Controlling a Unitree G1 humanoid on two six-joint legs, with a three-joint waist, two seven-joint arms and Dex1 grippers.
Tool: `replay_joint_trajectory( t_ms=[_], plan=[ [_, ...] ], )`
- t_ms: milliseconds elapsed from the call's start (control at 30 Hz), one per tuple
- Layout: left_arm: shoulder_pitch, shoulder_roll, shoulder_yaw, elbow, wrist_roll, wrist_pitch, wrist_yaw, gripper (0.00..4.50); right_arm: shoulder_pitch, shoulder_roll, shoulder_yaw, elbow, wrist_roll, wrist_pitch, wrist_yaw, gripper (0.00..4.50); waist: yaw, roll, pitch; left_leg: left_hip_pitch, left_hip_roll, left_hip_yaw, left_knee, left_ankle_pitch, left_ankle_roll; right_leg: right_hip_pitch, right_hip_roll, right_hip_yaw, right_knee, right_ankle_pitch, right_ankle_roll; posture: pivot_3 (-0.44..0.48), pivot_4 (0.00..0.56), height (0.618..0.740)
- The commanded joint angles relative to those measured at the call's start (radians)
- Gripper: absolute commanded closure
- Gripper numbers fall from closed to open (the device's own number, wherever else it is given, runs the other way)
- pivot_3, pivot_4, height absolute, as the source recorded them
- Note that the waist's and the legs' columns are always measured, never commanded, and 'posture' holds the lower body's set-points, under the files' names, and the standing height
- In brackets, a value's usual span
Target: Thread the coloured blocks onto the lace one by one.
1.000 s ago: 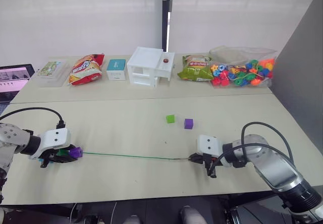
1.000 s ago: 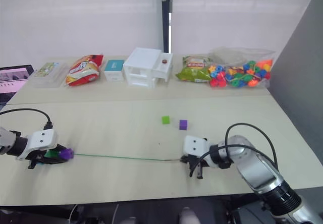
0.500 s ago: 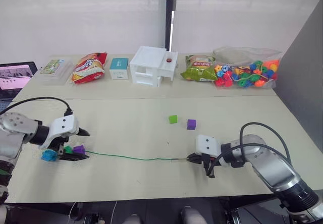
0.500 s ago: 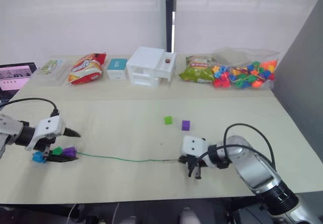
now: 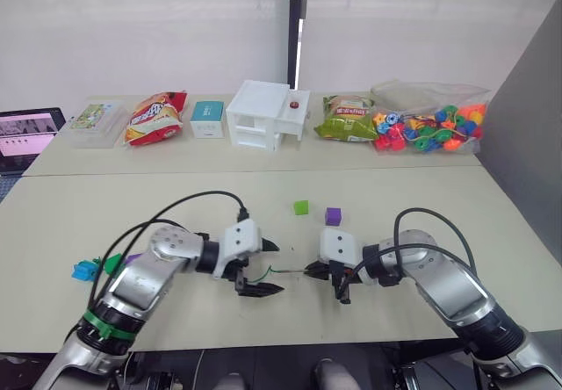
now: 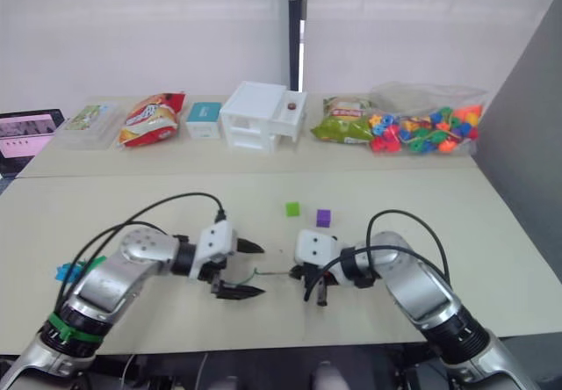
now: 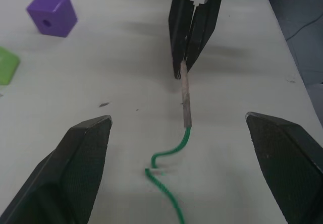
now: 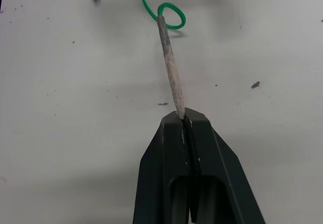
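Green lace [image 7: 169, 156] is lying curled on the pale worktop [image 5: 176, 201], and its brownish tip [image 8: 169, 72] is being pinched by the closed jaws of the right gripper [image 8: 184, 117]. Facing it, the left gripper [image 5: 265, 268] is holding its jaws wide apart, gripping nothing. A purple block [image 5: 333, 216] and a light green block [image 5: 301, 206] are sitting just beyond, near each other.

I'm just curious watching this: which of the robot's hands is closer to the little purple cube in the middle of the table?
The right hand. It sits just in front of the purple cube, pinching the cord's stiff tip. The left hand is open, farther off to the cube's left.
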Motion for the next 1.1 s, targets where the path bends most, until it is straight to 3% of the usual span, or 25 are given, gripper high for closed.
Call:
replay_joint_trajectory(
  t_ms=[33, 100, 133, 567, 1000, 1033, 1100],
  plan=[
    [-0.021, -0.021, -0.006, 0.013, 0.016, -0.023, 0.019, 0.03, -0.017, 0.003, -0.002, -0.044, 0.007, 0.017, -0.007, 4.50, 0.003, 0.000, 0.000, 0.000, 0.000, 0.000, 0.000, 0.000, 0.000, 0.000, 0.000, 0.000, 0.000, 0.000, 0.000, 0.000, 0.150, 0.740],
    [-0.018, -0.017, -0.022, 0.034, 0.036, -0.049, 0.005, 0.03, -0.018, 0.003, -0.003, -0.050, 0.009, 0.026, -0.009, 4.50, 0.006, 0.000, 0.000, 0.000, 0.000, 0.000, 0.000, 0.000, 0.000, 0.000, 0.000, 0.000, 0.000, 0.000, 0.000, 0.000, 0.150, 0.740],
    [-0.017, -0.018, -0.024, 0.044, 0.043, -0.062, 0.003, 0.28, -0.018, 0.001, -0.004, -0.053, 0.010, 0.028, -0.010, 4.50, 0.006, 0.000, 0.000, 0.000, 0.000, 0.000, 0.000, 0.000, 0.000, 0.000, 0.000, 0.000, 0.000, 0.000, 0.000, 0.000, 0.150, 0.740],
    [-0.041, -0.048, -0.018, 0.066, 0.029, -0.058, -0.007, 4.46, -0.021, 0.001, -0.004, -0.062, 0.012, 0.045, -0.014, 4.50, 0.008, 0.000, 0.000, 0.000, 0.000, 0.000, 0.000, 0.000, 0.000, 0.000, 0.000, 0.000, 0.000, 0.000, 0.000, 0.000, 0.150, 0.740],
    [-0.024, -0.028, -0.021, 0.033, 0.020, -0.038, -0.030, 4.46, 0.004, -0.003, -0.013, -0.071, 0.009, 0.056, -0.045, 4.50, 0.009, 0.000, 0.000, 0.000, 0.000, 0.000, 0.000, 0.000, 0.000, 0.000, 0.000, 0.000, 0.000, 0.000, 0.000, 0.000, 0.150, 0.740],
    [-0.022, -0.021, -0.022, 0.031, 0.021, -0.036, -0.035, 4.50, 0.018, 0.003, -0.029, -0.083, 0.016, 0.064, -0.063, 3.96, 0.009, 0.000, 0.000, 0.000, 0.000, 0.000, 0.000, 0.000, 0.000, 0.000, 0.000, 0.000, 0.000, 0.000, 0.000, 0.000, 0.150, 0.740],
    [-0.018, -0.008, -0.023, 0.024, 0.026, -0.032, -0.038, 4.50, 0.068, 0.008, -0.071, -0.133, 0.041, 0.103, -0.101, 3.32, 0.009, 0.000, 0.000, 0.000, 0.000, 0.000, 0.000, 0.000, 0.000, 0.000, 0.000, 0.000, 0.000, 0.000, 0.000, 0.000, 0.150, 0.740]
  ],
)
